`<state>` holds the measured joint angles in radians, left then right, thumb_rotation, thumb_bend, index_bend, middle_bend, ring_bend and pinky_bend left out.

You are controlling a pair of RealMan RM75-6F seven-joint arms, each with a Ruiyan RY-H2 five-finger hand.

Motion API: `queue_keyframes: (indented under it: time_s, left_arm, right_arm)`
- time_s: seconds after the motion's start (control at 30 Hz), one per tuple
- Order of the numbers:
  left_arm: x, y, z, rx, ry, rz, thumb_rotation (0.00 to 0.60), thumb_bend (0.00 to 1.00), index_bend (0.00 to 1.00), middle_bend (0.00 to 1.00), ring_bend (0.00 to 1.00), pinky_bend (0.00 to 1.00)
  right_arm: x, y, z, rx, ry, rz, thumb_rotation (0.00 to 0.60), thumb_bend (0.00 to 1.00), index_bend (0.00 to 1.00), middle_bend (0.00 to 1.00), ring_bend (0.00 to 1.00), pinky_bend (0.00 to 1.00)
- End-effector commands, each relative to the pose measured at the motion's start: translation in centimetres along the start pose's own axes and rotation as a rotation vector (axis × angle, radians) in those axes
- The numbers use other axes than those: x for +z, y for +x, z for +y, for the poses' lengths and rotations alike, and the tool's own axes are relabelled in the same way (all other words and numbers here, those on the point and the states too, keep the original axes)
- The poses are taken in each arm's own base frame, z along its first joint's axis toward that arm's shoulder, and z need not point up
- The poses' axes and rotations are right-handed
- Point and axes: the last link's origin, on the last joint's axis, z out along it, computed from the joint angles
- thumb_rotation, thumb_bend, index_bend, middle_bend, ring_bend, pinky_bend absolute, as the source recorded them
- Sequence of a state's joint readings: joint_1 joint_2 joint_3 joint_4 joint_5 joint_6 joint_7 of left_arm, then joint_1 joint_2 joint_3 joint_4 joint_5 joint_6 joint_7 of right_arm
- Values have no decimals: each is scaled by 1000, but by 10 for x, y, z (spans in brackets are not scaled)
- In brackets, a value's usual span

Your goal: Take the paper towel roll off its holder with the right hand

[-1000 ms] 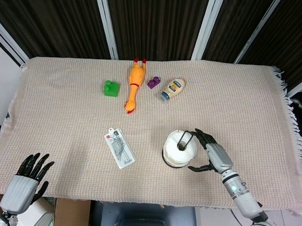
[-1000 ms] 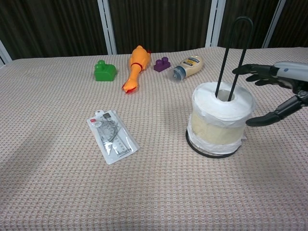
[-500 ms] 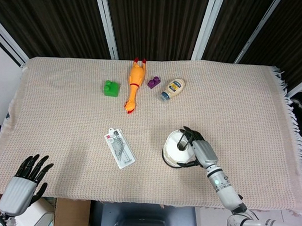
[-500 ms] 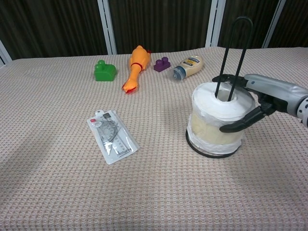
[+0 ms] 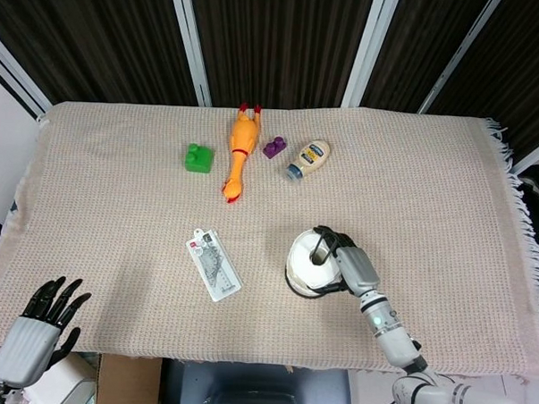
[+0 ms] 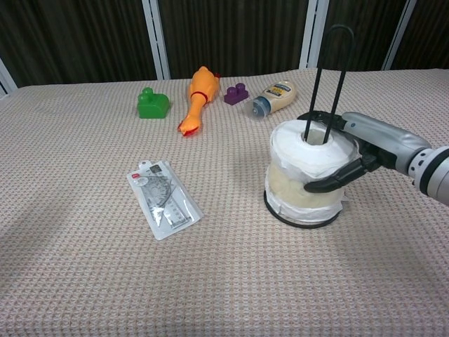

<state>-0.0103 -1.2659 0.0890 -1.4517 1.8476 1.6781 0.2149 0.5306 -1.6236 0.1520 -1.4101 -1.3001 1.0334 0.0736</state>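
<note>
Dark slatted panels back your table (image 5: 117,213), which wears a beige woven cloth with a fringe on its right edge. From the head view you look straight down on the paper towel roll (image 5: 307,264), so it reads as a white ring with the holder's loop foreshortened in its core. The chest view gives you what that angle loses: the holder (image 6: 324,77) as a tall black wire loop rising well above the roll (image 6: 303,172), and its round black base showing under the roll's lower edge.

Your roll sits on the holder, right of centre and toward the near edge. It is white on top and cream down the side, under a loose clear wrap.

Your right hand (image 6: 354,151) is wrapped around the roll's right side, dark fingers (image 6: 330,181) pressed across the front and others over the top beside the wire. From above, the same hand (image 5: 354,270) covers the roll's right flank, and how far the far-side fingers reach is hidden.

Your left hand (image 5: 40,331) shows only in the head view, at the near left corner off the cloth, fingers spread and holding nothing; its wrist is cut off by the frame.

Further back lie a green block (image 5: 199,158), a rubber chicken (image 5: 239,151), a purple block (image 5: 274,148) and a squeeze bottle (image 5: 308,159), with a clear packet (image 5: 215,265) nearer you. The packet's contents are a protractor and a ruler.
</note>
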Motion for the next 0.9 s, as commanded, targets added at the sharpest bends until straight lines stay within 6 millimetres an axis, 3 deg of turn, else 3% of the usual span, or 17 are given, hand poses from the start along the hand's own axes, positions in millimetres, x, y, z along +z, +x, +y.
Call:
queue_keyframes:
  time_s: [0.03, 0.17, 0.27, 0.57, 0.9]
  left_arm:
    - [-1, -1, -2, -4, 1, -3, 600, 438, 214, 95, 3, 147]
    - [-1, -2, -3, -6, 1, -4, 600, 439, 214, 95, 3, 147]
    - [-2, -2, -2, -6, -1, -6, 600, 439, 213, 95, 3, 147]
    - [-1, -2, 2, 1, -11, -9, 600, 438, 214, 94, 3, 147]
    - [3, -4, 8, 18, -17, -22, 600, 440, 214, 95, 4, 148]
  right_arm:
    - [3, -5, -3, 7, 21, 44, 600, 62, 360, 287, 289, 343]
    - [1, -2, -7, 31, 63, 106, 600, 86, 610, 470, 472, 513]
    - [-2, 8, -14, 49, 104, 153, 600, 115, 683, 527, 525, 558]
    - [-22, 66, -47, 94, 189, 289, 600, 117, 710, 547, 543, 573]
    - [-61, 141, -104, 150, 228, 387, 600, 118, 696, 547, 543, 573]
